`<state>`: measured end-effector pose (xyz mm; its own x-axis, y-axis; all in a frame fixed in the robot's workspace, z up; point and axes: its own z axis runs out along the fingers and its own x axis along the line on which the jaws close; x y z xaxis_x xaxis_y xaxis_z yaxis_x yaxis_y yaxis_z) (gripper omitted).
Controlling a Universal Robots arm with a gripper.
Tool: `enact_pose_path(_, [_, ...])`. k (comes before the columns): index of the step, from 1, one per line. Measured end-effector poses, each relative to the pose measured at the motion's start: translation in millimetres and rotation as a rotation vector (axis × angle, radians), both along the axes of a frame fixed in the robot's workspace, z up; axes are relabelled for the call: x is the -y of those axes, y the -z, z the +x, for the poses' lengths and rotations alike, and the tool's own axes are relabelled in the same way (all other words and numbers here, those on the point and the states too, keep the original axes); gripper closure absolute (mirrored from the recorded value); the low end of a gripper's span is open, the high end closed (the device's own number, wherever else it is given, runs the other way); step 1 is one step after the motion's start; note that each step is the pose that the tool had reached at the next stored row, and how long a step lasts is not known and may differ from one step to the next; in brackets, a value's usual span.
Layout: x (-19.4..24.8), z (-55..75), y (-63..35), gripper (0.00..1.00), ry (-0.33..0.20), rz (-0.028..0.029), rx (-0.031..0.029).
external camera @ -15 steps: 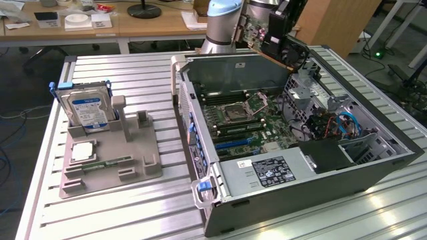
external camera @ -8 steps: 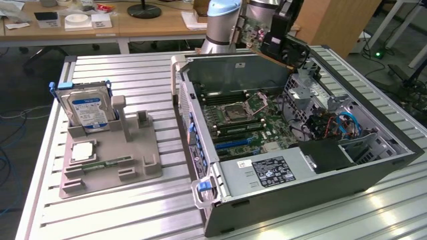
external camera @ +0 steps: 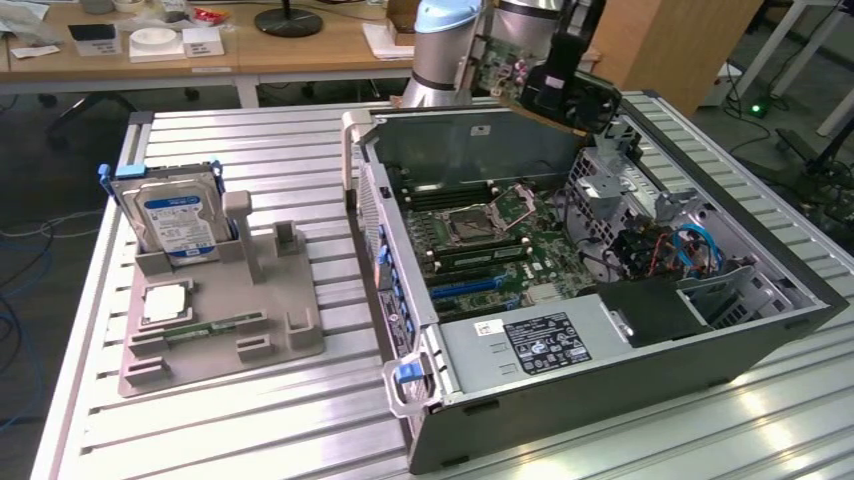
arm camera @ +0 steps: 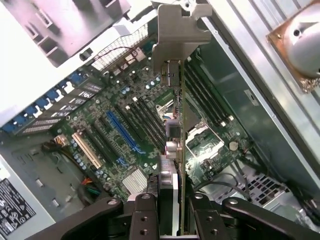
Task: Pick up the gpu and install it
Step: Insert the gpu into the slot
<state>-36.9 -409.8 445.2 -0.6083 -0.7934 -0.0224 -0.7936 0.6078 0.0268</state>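
holding the gpu [external camera: 547, 95] edge-on above the open computer case [external camera: 601, 390], fingers [arm camera: 144, 216] clenched on the card; judged so its edge can line up with the motherboard's blue slot [arm camera: 124, 131].

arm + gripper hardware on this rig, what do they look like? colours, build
The arm is made of round silver-grey tube segments, with a light blue joint cap. The gripper is matte black. Its jaws are angular linkage bars with round pivot pins and small screw holes.
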Motion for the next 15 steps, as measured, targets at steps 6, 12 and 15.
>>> enact_pose_path(6, [0.0,0.0,0.2,0.72,-0.095,0.0,0.0])
enact_pose_path(12, [0.1,0.0,0.3,0.72,-0.185,0.0,0.0])
enact_pose_path(15, [0.2,0.0,0.3,0.72,-0.229,0.0,0.0])
